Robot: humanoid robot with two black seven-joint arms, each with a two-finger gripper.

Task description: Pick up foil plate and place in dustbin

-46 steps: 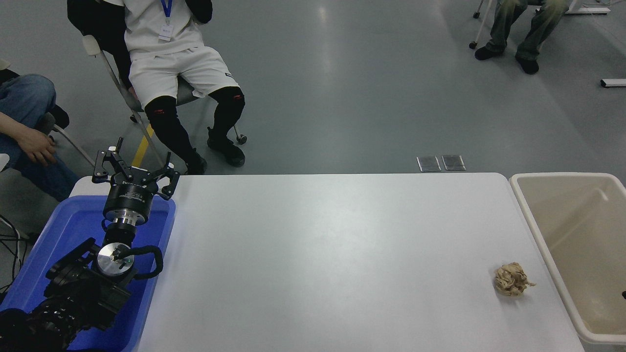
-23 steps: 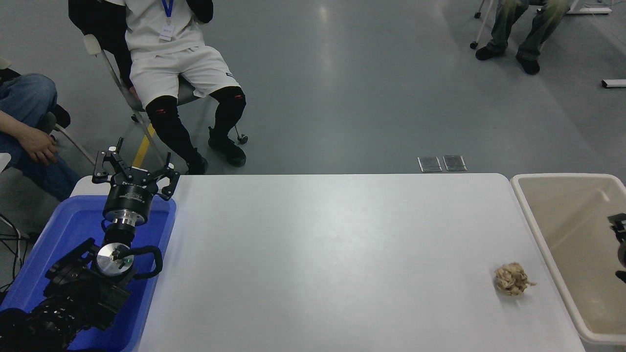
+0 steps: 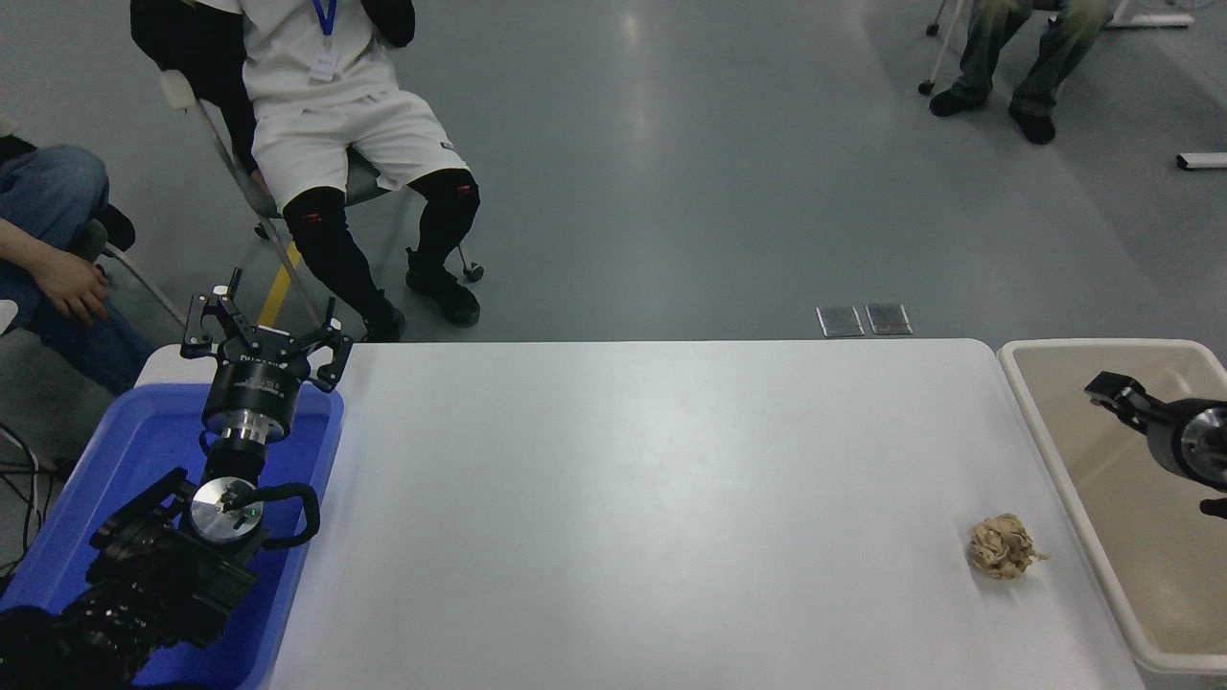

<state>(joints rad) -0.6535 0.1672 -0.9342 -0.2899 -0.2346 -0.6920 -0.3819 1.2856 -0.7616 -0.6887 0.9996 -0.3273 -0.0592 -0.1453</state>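
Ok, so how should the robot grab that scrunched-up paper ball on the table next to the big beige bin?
Probably from straight above, pinching across the middle of the paper ball. It is a lumpy, roundish wad lying alone on the flat table, so no side is blocked and nothing offers a handle. The right gripper, over the dustbin, is nearest.

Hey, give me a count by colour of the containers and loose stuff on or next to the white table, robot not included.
Blue: 1, the tub
Beige: 1, the dustbin
Tan: 1, the crumpled paper wad
Silver: 0, no foil plate in view
Total: 3
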